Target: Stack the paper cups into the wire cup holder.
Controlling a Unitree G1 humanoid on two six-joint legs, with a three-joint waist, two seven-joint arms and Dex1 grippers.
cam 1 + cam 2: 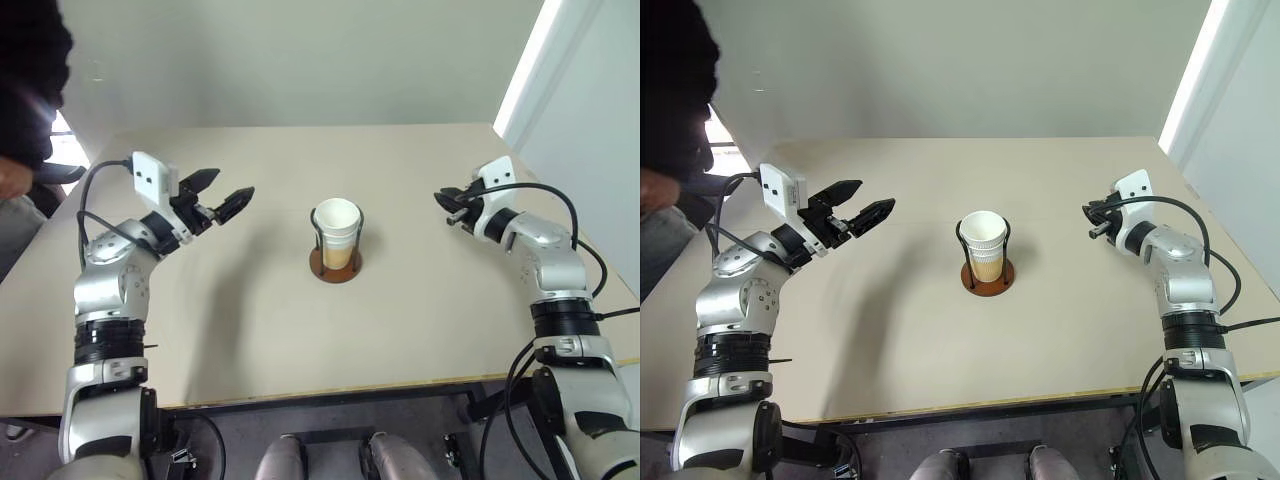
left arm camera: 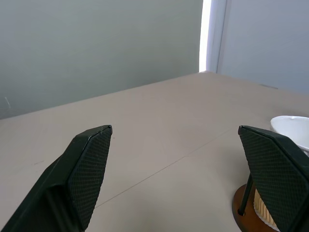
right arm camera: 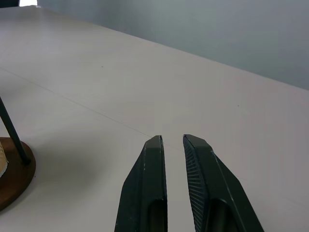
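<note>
The paper cups (image 1: 337,222) stand nested in one stack inside the wire cup holder (image 1: 335,268), upright at the middle of the table; the white rim (image 2: 292,126) of the top cup rises above the black wire loops. My left gripper (image 1: 232,183) hovers left of the holder, well apart from it, open wide and pointing toward it with nothing between its fingers. On the holder's right, my right gripper (image 1: 440,198) also points toward the holder from a distance. Its two fingers (image 3: 154,159) are almost together, shut on nothing.
The beige table (image 1: 250,330) is bare around the holder. A person in a dark sleeve (image 1: 30,70) stands at its far left corner, one hand (image 1: 12,180) near the edge. A white wall panel (image 1: 580,100) runs along the right side.
</note>
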